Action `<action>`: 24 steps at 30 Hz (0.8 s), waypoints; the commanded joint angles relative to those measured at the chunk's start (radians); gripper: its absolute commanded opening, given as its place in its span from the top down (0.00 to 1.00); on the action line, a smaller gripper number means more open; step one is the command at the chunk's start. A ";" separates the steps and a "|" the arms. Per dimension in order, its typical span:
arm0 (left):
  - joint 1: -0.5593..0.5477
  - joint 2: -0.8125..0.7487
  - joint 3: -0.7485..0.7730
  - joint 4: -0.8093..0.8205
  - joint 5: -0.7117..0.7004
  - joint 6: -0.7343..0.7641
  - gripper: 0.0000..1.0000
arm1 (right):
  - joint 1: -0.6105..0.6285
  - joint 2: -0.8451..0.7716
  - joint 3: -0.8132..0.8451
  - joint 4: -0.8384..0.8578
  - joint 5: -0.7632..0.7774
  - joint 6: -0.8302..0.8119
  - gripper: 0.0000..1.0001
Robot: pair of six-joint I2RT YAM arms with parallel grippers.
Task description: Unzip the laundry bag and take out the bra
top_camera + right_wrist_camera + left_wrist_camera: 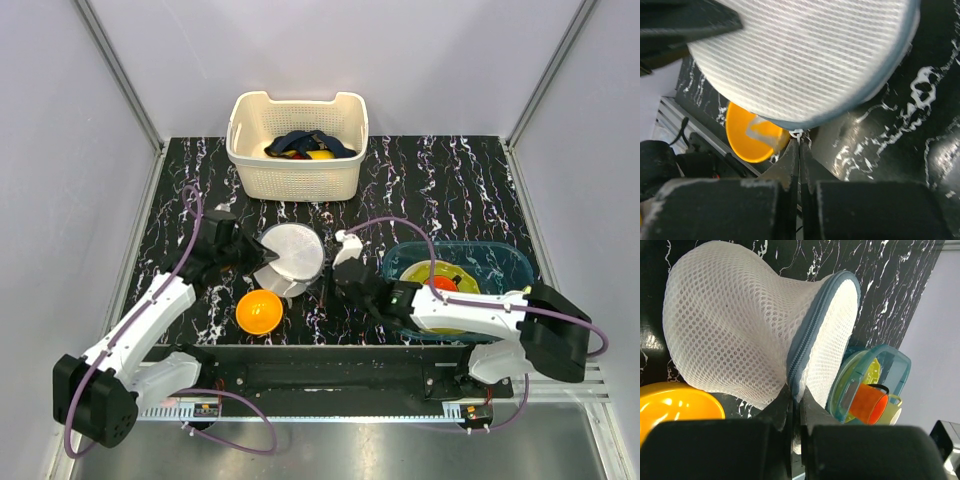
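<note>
Both arms are on the laundry bag [293,255] in the middle of the worktop [440,190]. The left pincer [796,399] is clamped tight on the bag's rim, pinching mesh right where the grey-blue zip track [810,325] passes. That's the anchor.

The right pincer [799,150] has its jaws pressed flat together, and a small white zip pull [797,133] sits right at its tips. It looks nipped, though only just.

The bag is tipped up on its edge, one round face turned towards the right wrist. The pull hangs at the low near rim, dead ahead of the right fingers, so the right arm owns this move. The zip runs in a circle round the drum, so I'd say the pull has to be led along that curve, not yanked straight.

No sign of the bra; presumably it's inside, and the mesh shows nothing from here.

Room is tight on the near side, with the orange bowl [259,311] just beside the bag. The blue tub [500,258] lies under the right forearm, and the cream basket [297,170] stands behind. Between bag and tub there's bare worktop to sweep through.
</note>
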 commanded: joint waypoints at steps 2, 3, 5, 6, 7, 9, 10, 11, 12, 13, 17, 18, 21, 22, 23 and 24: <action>0.006 0.025 0.102 -0.028 -0.044 0.101 1.00 | 0.002 -0.105 -0.093 -0.045 0.040 0.006 1.00; 0.006 0.032 0.111 -0.032 -0.047 0.130 1.00 | 0.000 -0.128 -0.109 -0.049 0.031 0.003 1.00; 0.015 0.071 0.146 -0.025 -0.035 0.167 1.00 | 0.002 -0.147 -0.119 -0.071 0.022 -0.002 1.00; 0.018 0.092 0.162 -0.027 -0.035 0.209 1.00 | 0.002 -0.163 -0.116 -0.077 0.016 -0.003 1.00; 0.027 0.138 0.207 -0.027 -0.033 0.239 1.00 | 0.002 -0.171 -0.111 -0.125 0.014 -0.008 1.00; 0.038 0.198 0.263 -0.048 -0.048 0.324 1.00 | 0.003 -0.194 -0.100 -0.144 0.007 -0.019 1.00; 0.043 0.225 0.287 -0.048 -0.055 0.355 1.00 | 0.005 -0.199 -0.096 -0.163 0.005 -0.031 1.00; 0.049 0.293 0.341 -0.051 -0.059 0.380 1.00 | 0.008 -0.202 -0.091 -0.167 0.000 -0.035 1.00; 0.050 0.325 0.367 -0.058 -0.059 0.411 1.00 | 0.009 -0.197 -0.074 -0.167 -0.012 -0.040 1.00; 0.050 0.359 0.392 -0.059 -0.026 0.420 1.00 | 0.009 -0.187 -0.062 -0.157 -0.019 -0.039 1.00; 0.034 0.421 0.479 -0.065 0.080 0.443 0.67 | 0.011 -0.072 0.080 -0.166 -0.070 -0.022 1.00; 0.027 0.383 0.478 -0.068 0.070 0.446 0.33 | 0.011 -0.037 0.117 -0.163 -0.078 -0.014 1.00; 0.023 0.306 0.453 -0.119 0.027 0.454 0.10 | 0.011 -0.006 0.113 -0.092 -0.085 0.020 1.00; 0.023 0.251 0.447 -0.137 0.005 0.452 0.01 | 0.011 0.001 0.113 -0.056 -0.087 0.021 1.00; 0.023 0.223 0.434 -0.153 0.004 0.449 0.01 | 0.011 0.007 0.111 -0.054 -0.089 0.021 1.00; 0.023 0.197 0.418 -0.174 0.005 0.431 0.01 | 0.011 0.019 0.107 -0.054 -0.089 0.018 1.00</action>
